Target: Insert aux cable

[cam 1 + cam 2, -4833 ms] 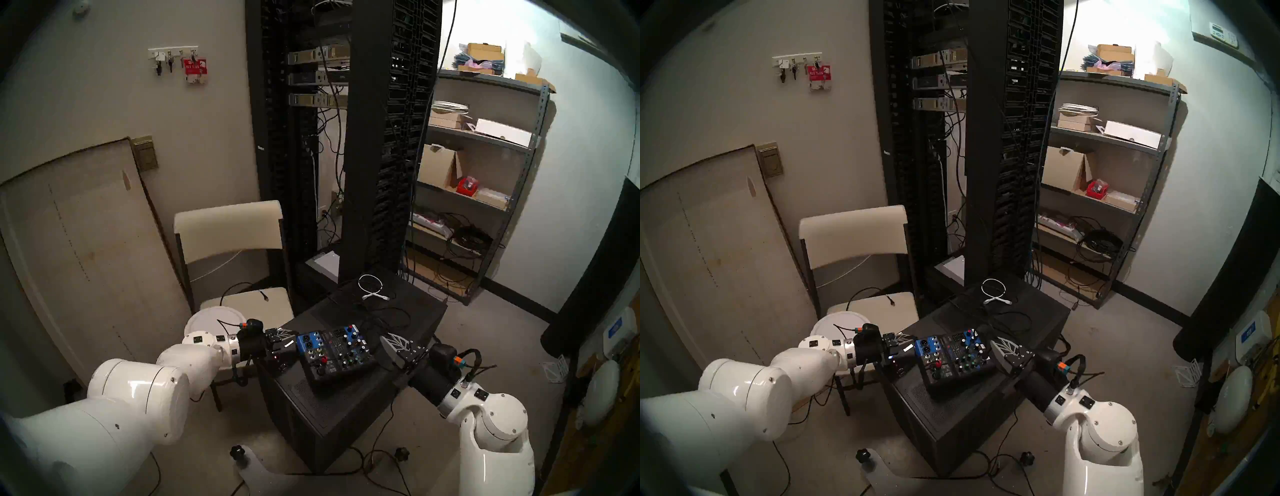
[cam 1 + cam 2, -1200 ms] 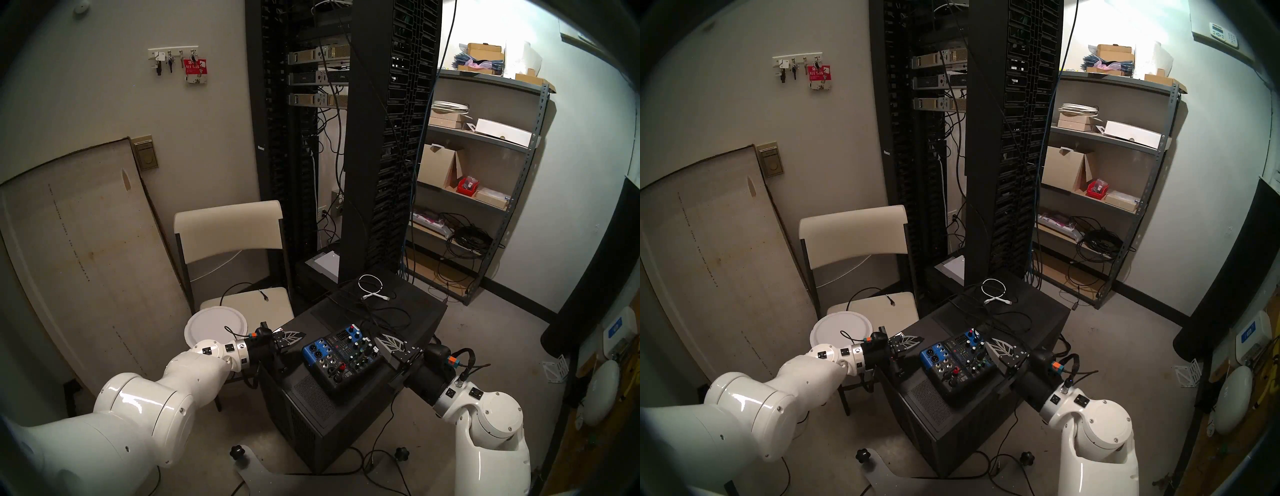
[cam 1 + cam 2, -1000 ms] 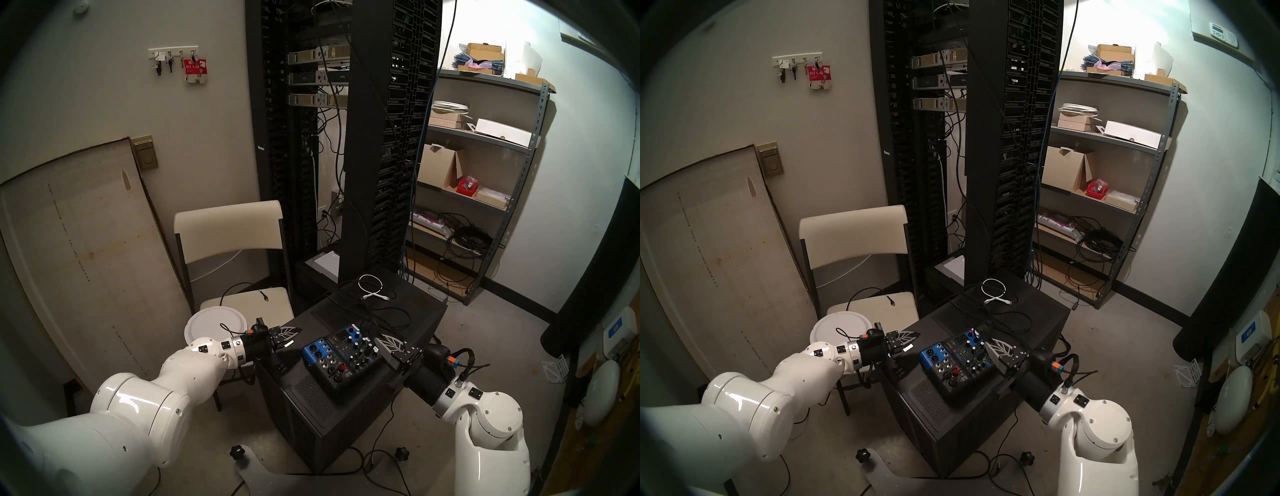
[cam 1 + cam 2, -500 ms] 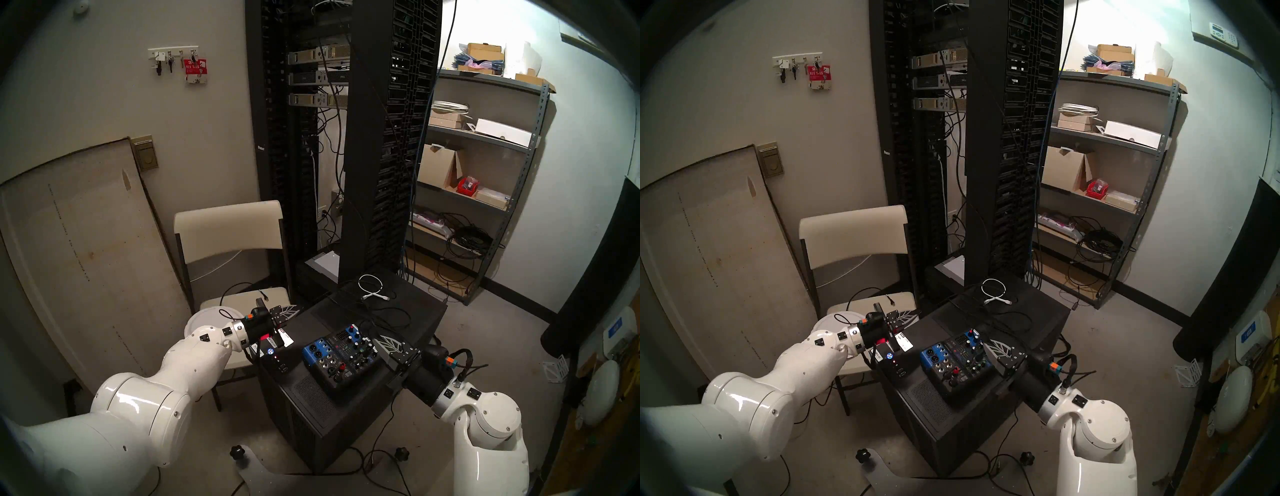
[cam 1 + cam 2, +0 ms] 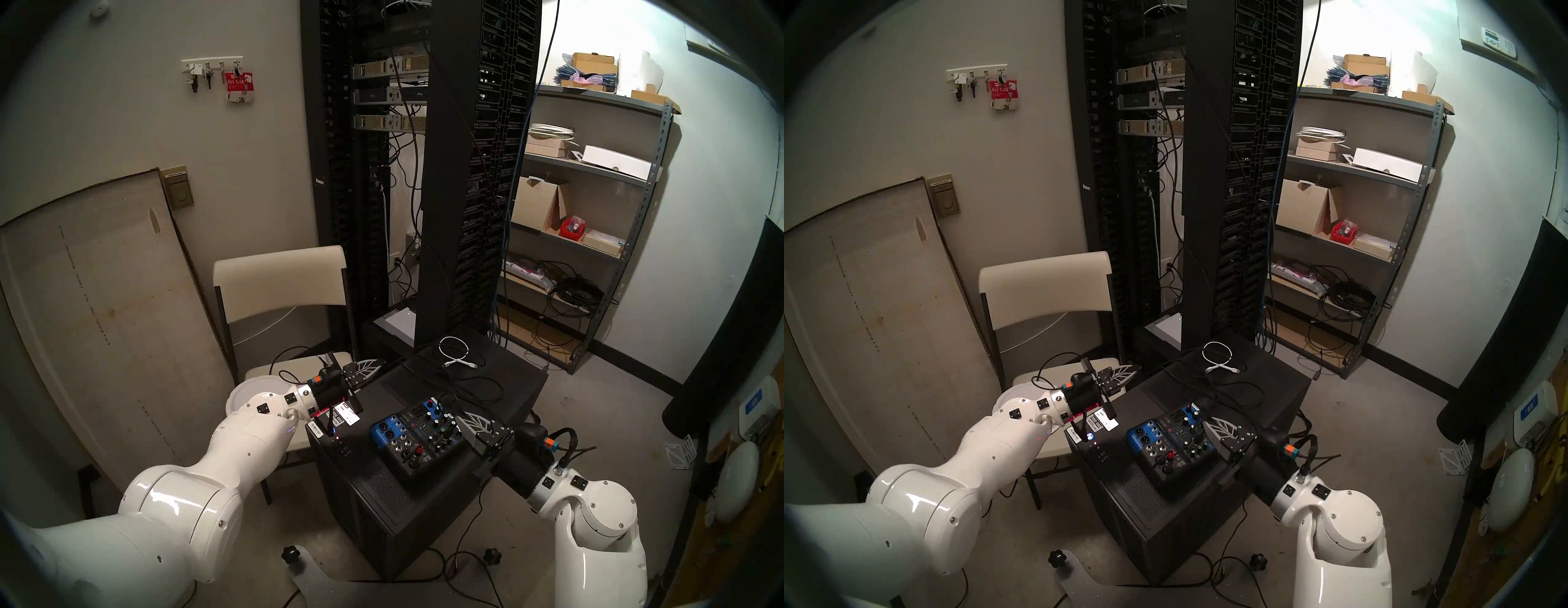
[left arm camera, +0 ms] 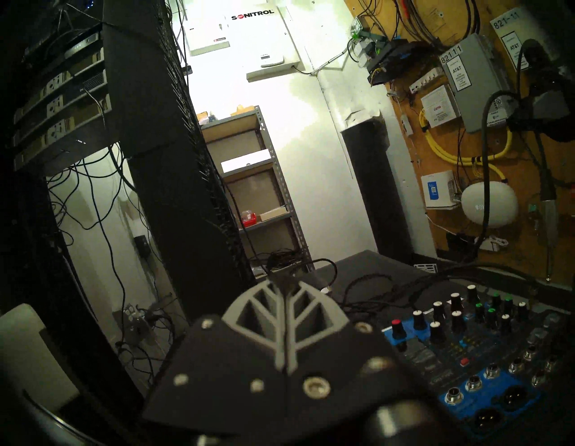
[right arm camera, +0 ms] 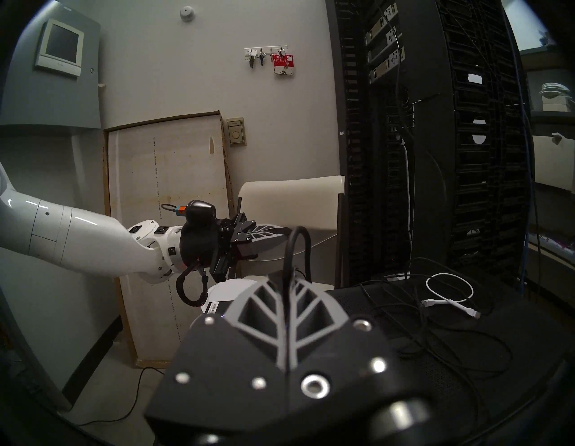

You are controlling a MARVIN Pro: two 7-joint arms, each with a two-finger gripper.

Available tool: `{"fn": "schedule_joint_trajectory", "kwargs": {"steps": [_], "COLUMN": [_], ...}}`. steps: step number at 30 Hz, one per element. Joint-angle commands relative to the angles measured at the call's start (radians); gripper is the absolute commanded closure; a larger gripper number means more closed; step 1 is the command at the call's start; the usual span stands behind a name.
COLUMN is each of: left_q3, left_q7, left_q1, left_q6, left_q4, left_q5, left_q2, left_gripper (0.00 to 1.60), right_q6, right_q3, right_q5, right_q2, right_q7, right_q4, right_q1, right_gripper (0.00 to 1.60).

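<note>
The left gripper point(image 5: 379, 364) has lifted away from the audio mixer's point(image 5: 418, 437) left edge, jaws together (empty). The right gripper point(image 5: 462, 416), at the mixer's right edge, has its jaws clamped on the aux cable point(image 7: 297, 246), so insertion looks still pending.

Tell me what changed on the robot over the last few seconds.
The left gripper rose from beside the mixer and swung toward the chair, uncovering the labels on the black case. It took nothing. The right gripper, shut on a black cable, hardly moved; the mixer shifted and turned slightly.
</note>
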Motion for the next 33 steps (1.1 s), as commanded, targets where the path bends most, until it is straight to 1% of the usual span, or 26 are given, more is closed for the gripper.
{"fn": "schedule_joint_trajectory", "kwargs": {"steps": [1,15,16,20,22,25,27,28,29,31,33], "left_q3": [0.007,0.030,0.031,0.036,0.036,0.041,0.041,0.043,0.043,0.047,0.048], "left_q7": [-0.063,-0.051,-0.049,-0.049,-0.049,-0.048,-0.048,-0.048,-0.048,-0.049,-0.050], "left_q1": [0.031,0.090,0.097,0.121,0.125,0.154,0.153,0.169,0.169,0.192,0.197], "left_q6": [-0.004,-0.002,-0.001,0.003,0.004,0.010,0.009,0.013,0.013,0.021,0.023], "left_q4": [-0.070,-0.196,-0.222,-0.271,-0.279,-0.338,-0.327,-0.369,-0.369,-0.412,-0.420], "left_q5": [-0.026,-0.064,-0.072,-0.088,-0.090,-0.109,-0.112,-0.119,-0.119,-0.136,-0.140], "left_q2": [0.010,0.045,0.055,0.069,0.071,0.087,0.088,0.097,0.097,0.110,0.113], "left_gripper": [1.60,1.60,0.93,0.92,0.92,0.92,0.92,0.92,0.92,0.92,0.92], "right_q6": [-0.004,-0.004,-0.004,-0.004,-0.004,-0.004,-0.004,-0.004,-0.004,-0.004,-0.004], "right_q3": [-0.005,-0.010,-0.011,-0.013,-0.013,-0.016,-0.017,-0.020,-0.020,-0.023,-0.024], "right_q5": [0.004,0.000,-0.001,-0.002,-0.002,-0.003,-0.003,-0.003,-0.003,-0.003,-0.003], "right_q2": [-0.003,-0.004,-0.003,-0.002,-0.002,-0.003,0.000,-0.001,-0.001,0.000,0.000], "right_q7": [0.000,0.004,0.005,0.006,0.006,0.007,0.007,0.007,0.007,0.008,0.008], "right_q4": [-0.015,-0.011,-0.011,-0.011,-0.011,-0.011,-0.011,-0.010,-0.010,-0.010,-0.010], "right_q1": [0.013,0.018,0.019,0.021,0.021,0.022,0.022,0.023,0.023,0.024,0.025], "right_gripper": [1.60,1.60,1.60,1.60,1.60,1.60,1.60,1.60,1.60,1.60,1.60]}}
